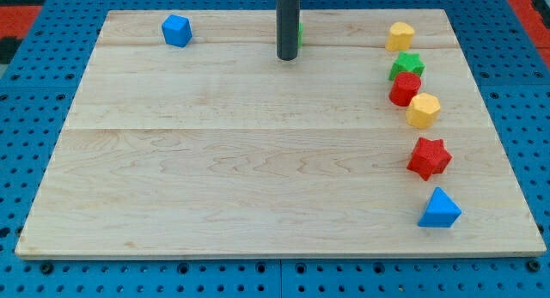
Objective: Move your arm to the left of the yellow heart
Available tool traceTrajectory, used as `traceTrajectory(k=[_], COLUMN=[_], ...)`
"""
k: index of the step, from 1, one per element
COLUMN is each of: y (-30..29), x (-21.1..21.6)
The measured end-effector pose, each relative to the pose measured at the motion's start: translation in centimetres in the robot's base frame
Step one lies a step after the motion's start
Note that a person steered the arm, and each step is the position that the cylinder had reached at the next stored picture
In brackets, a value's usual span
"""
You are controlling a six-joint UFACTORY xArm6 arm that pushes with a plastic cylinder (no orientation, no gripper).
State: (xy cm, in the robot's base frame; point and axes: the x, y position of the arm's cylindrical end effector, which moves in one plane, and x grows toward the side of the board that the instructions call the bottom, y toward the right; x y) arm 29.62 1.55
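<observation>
wooden board point(258, 161) shows my tip point(288, 57), a bare rod with no claw, well left of the yellow heart point(400, 35) at the top right, so approach rightward comes next.

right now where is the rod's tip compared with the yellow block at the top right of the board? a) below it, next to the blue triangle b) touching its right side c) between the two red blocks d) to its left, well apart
d: my tip stands near the board's top middle, far to the view's left of the yellow heart, with bare wood between them.
</observation>
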Motion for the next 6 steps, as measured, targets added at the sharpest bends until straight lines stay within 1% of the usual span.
traceTrajectory(k=[1,2,4,5,6], y=[0.6,4.6,5.3,8.9,12.3], x=[0.1,0.1,-0.1,-1.5,-1.4])
